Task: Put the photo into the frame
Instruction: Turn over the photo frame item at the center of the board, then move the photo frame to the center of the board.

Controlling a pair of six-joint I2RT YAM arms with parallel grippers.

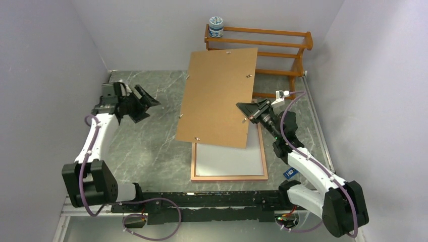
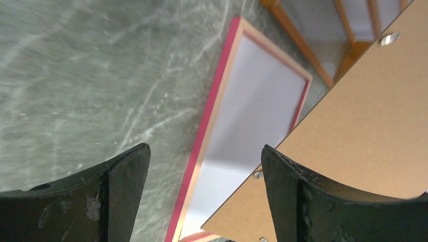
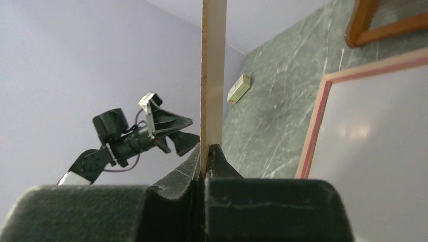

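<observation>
Well to the left of the frame, the left gripper hangs above the table. Its jaws are wide apart, there is nothing between them, and they point toward the frame.

The frame lies flat with its pale wood back up and its pink edge showing on the left side. A plain white sheet fills the opening. I take this for the photo, face down, since no printed side shows anywhere.

The panel is held in the air above the far half of the frame. It is tilted and turned a little out of square with the frame, and it touches the frame nowhere that I can see.

The right gripper is above the frame's right side, closed tight on the panel's right edge. The wrist view shows the thin board pinched between the two fingers.

Behind the frame stands the rack, with a jar on its top rail.

As I judge it, the photo is already seated and the step in hand is closing the back. The next move calls for three things:
- turning the panel until its edges run parallel with the frame
- levelling it
- lowering it into the recess without dragging the sheet underneath

The free left edge may sag or catch on the rim, so the open left gripper looks well placed to steady or press that side.
</observation>
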